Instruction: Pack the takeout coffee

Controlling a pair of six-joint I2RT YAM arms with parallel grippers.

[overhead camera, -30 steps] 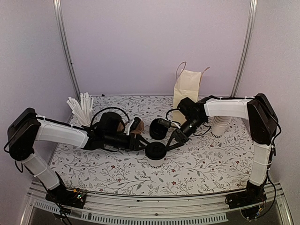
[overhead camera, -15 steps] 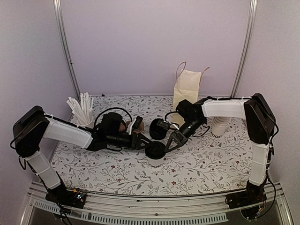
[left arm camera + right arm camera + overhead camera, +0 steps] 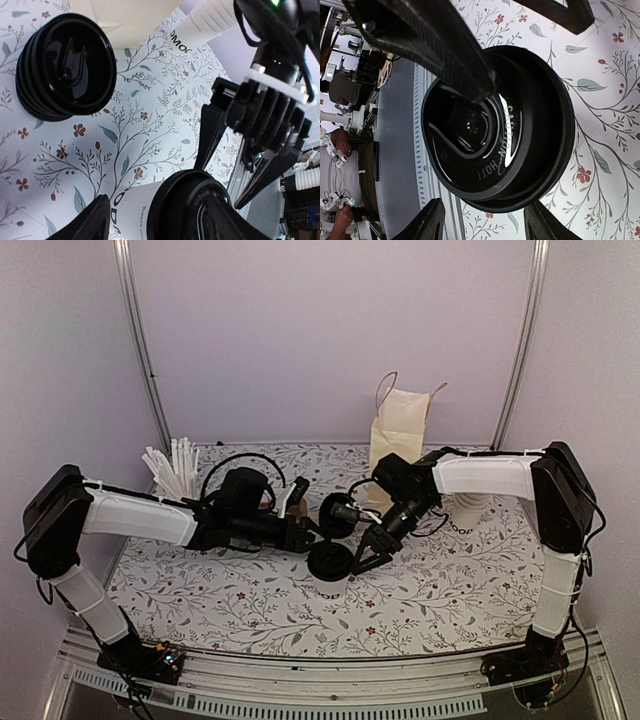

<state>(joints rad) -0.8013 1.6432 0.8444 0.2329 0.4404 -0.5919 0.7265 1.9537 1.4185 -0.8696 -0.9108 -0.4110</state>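
The takeout coffee (image 3: 330,567) stands upright mid-table, with the paper bag (image 3: 400,430) at its 1 o'clock. My left gripper (image 3: 305,533) reaches in from 10 o'clock, jaws apart up at the cup's lid, one finger over its top; I cannot tell whether they press it. My right gripper (image 3: 362,560) sits at 3 o'clock, jaws apart, holding nothing. I judge the cup light, thin-walled and easily crushed (its lid (image 3: 495,125) could pop off), so I would grip it gently just under the lid and keep it upright.
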